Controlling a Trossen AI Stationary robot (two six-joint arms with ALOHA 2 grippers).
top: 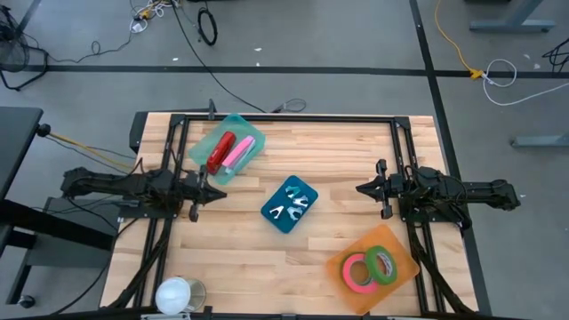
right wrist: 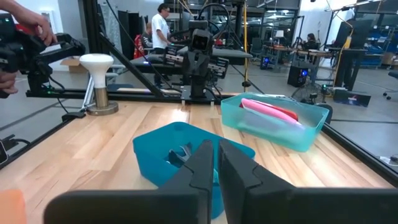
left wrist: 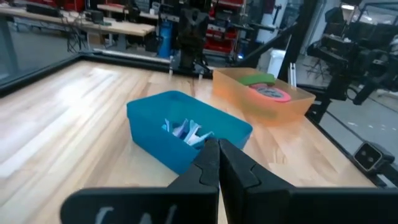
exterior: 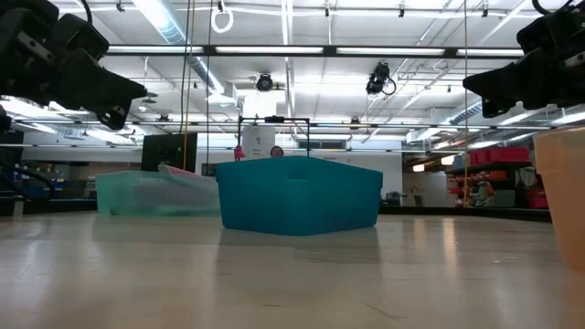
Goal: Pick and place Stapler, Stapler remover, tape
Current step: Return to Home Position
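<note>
A red and a pink stapler (top: 228, 152) lie in a light teal tray (top: 244, 132) at the far left of the table. Silver staple removers (top: 293, 205) sit in a blue bin (top: 276, 213) at the table's middle. A pink and a green tape roll (top: 370, 268) lie in an orange tray (top: 400, 253) at the near right. My left gripper (top: 217, 193) hovers shut left of the blue bin, pointing level toward it. My right gripper (top: 360, 188) hovers shut right of the bin, facing it. Both grippers hold nothing.
A white round-topped stand (top: 179, 295) sits at the near left corner. Black frame rails (top: 293, 118) run along the table's far edge and sides. Bare wood lies between the bin and each gripper. People stand in the room beyond the table (right wrist: 163, 25).
</note>
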